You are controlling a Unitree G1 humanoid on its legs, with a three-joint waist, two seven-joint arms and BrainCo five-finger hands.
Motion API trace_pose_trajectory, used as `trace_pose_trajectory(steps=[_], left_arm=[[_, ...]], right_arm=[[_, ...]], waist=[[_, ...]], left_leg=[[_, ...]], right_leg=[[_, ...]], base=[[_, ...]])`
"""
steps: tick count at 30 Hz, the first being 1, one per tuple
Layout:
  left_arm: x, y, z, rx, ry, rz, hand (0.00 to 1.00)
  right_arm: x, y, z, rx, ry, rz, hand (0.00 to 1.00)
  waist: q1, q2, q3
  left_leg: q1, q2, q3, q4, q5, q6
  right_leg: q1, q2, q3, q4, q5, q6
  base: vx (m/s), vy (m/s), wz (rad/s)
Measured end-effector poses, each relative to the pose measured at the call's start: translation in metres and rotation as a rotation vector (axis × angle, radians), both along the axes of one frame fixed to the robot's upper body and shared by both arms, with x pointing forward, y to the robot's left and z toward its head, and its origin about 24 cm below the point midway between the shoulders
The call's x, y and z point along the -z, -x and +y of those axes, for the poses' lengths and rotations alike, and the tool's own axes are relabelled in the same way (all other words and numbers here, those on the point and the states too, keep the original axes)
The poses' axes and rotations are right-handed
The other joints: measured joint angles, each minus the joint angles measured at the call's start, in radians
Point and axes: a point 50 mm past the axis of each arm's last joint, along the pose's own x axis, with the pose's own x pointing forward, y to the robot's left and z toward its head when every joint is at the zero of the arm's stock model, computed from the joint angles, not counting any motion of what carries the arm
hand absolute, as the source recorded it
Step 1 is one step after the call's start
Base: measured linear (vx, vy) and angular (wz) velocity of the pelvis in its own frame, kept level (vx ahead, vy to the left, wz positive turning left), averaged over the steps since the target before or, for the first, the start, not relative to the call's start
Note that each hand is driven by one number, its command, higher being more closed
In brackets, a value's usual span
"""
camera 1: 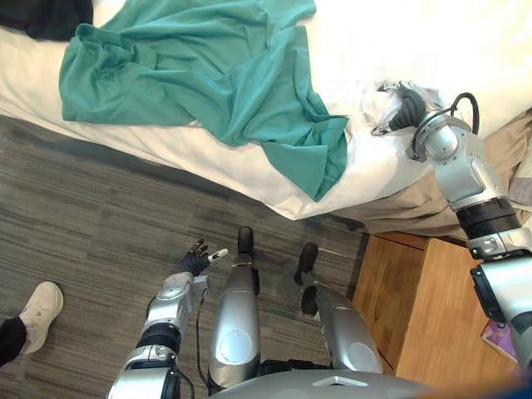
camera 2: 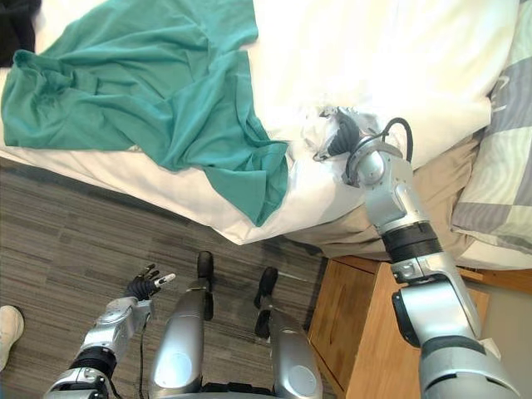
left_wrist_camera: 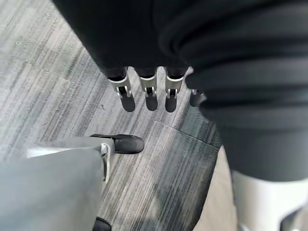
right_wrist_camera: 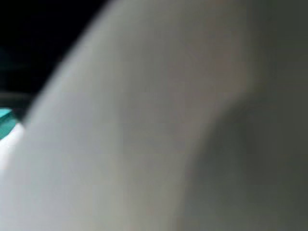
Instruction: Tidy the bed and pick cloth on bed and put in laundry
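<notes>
1. Plainly, little of the task looks done. The teal cloth (camera 1: 208, 75) lies spread and crumpled on the bed (camera 1: 416, 33), across the upper left of the frame. One corner of it hangs over the bed's edge toward the floor (camera 1: 83, 208).
2. A black garment (camera 1: 50, 17) sits in the top left corner, also on the bed and just beside the teal cloth.
3. The right hand (camera 1: 407, 106), upper right of centre in the left eye view, is pushed into a bunched fold of the white bedding (camera 1: 370, 100) near the bed's corner. It is just right of the teal cloth's hanging corner and not touching it. I cannot make out its fingers against the fold, so I cannot tell whether it has hold of the bedding.
4. The left hand (camera 1: 196, 261) hangs low over the floor, lower left of centre. Its fingers (left_wrist_camera: 147, 91) are relaxed and nearly straight, with nothing in them.
5. The step in hand looks like the tidying part, working the rumpled bedding. Smoothing that fold, gathering the teal cloth and probably the black garment, and carrying them to the laundry are all left. Where the laundry goes cannot be told from here.
6. A wooden nightstand (camera 1: 424, 316) stands at lower right and a checked pillow (camera 2: 499, 166) lies at the right edge. A person's white shoe (camera 1: 37, 306) is at the lower left edge.
</notes>
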Motion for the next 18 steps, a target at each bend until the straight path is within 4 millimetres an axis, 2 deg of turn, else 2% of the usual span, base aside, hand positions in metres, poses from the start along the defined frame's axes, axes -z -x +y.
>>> trace_pose_trajectory(steps=[6, 11, 13, 15, 18], left_arm=[[-0.004, -0.004, 0.005, 0.013, -0.022, 0.011, 0.0], [-0.004, -0.002, 0.007, 0.033, -0.055, 0.035, 0.0], [-0.005, 0.001, 0.007, 0.046, -0.073, 0.038, 0.0], [-0.003, 0.007, 0.007, 0.05, -0.084, 0.044, 0.0], [0.009, 0.028, 0.007, 0.038, -0.077, 0.097, 0.0]], right_arm=[[0.019, -0.007, 0.0, 0.027, -0.046, 0.078, 1.0], [0.059, -0.001, -0.002, 0.045, -0.205, 0.128, 1.0], [0.073, 0.007, -0.004, 0.048, -0.265, 0.131, 1.0], [0.095, 0.023, -0.008, 0.057, -0.337, 0.138, 1.0], [0.143, 0.059, -0.009, 0.116, -0.468, 0.177, 1.0]], waist=[[0.001, -0.029, -0.008], [0.007, -0.07, -0.016], [0.008, -0.081, -0.016], [0.009, -0.096, -0.023], [-0.005, -0.121, -0.057]], left_leg=[[0.028, 0.0, -0.003, -0.004, 0.002, -0.001], [0.095, 0.001, 0.008, -0.026, -0.002, -0.006], [0.126, 0.003, 0.017, -0.034, -0.005, -0.009], [0.163, 0.006, 0.036, -0.041, -0.01, -0.014], [0.236, 0.016, 0.075, -0.056, -0.038, -0.024]], right_leg=[[0.027, 0.0, 0.0, -0.001, 0.0, 0.0], [0.091, 0.004, 0.006, -0.026, 0.008, 0.012], [0.115, 0.005, 0.012, -0.029, 0.011, 0.016], [0.14, 0.006, 0.029, -0.03, 0.012, 0.017], [0.193, 0.012, 0.068, -0.036, 0.012, 0.018]], base=[[0.02, 0.006, 0.03], [0.04, 0.004, -0.04], [0.03, 0.013, -0.12], [0.05, 0.021, -0.23], [0.03, 0.02, -0.35]])
